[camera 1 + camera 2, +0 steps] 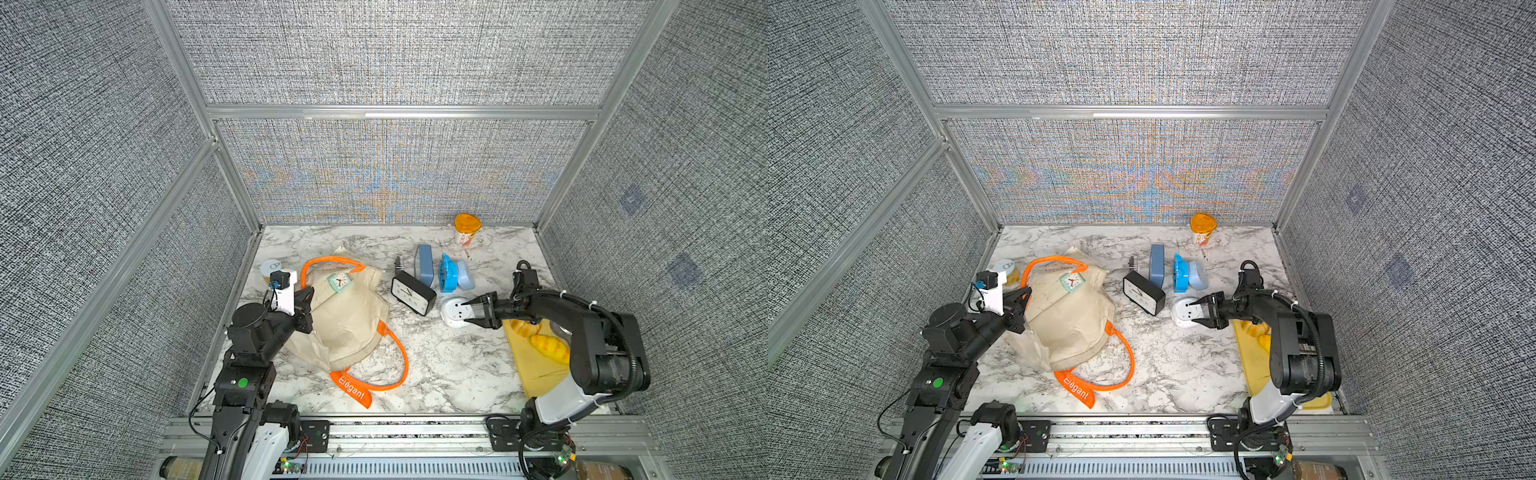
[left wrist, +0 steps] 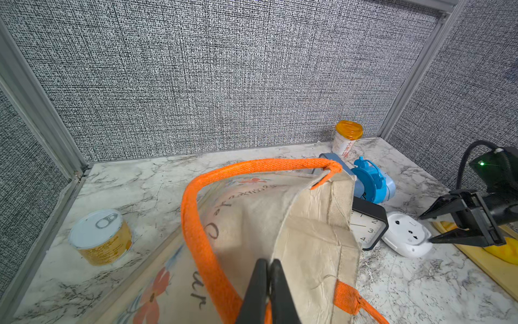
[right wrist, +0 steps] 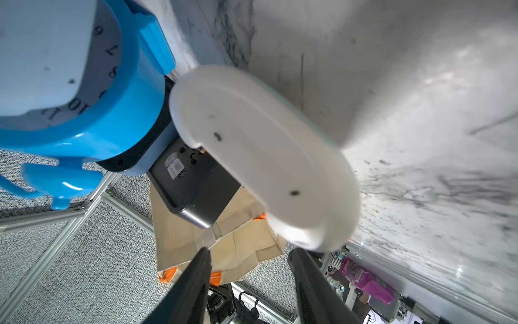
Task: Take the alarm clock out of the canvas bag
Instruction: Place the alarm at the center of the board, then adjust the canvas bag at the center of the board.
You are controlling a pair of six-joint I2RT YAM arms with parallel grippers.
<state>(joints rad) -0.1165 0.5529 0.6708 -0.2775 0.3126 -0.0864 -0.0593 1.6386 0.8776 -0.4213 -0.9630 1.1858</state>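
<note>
The beige canvas bag (image 1: 349, 324) with orange handles lies at the table's left. My left gripper (image 1: 306, 296) (image 2: 268, 262) is shut on its canvas rim and holds that wall up. A small mint-green clock face (image 1: 340, 281) shows on the bag near its mouth; I cannot tell if it is a real clock. A white alarm clock (image 1: 454, 312) (image 3: 260, 157) lies flat on the marble right of the bag. My right gripper (image 1: 467, 313) (image 3: 251, 252) is open at its near edge, one fingertip (image 2: 433, 239) touching the rim.
A black clock (image 1: 411, 293), a grey-blue clock (image 1: 424, 266) and a bright blue clock (image 1: 448, 274) stand close behind the white one. An orange-lidded cup (image 1: 467, 228) is at the back, a tin can (image 2: 101, 237) back left, a yellow board (image 1: 536, 365) with yellow food on the right.
</note>
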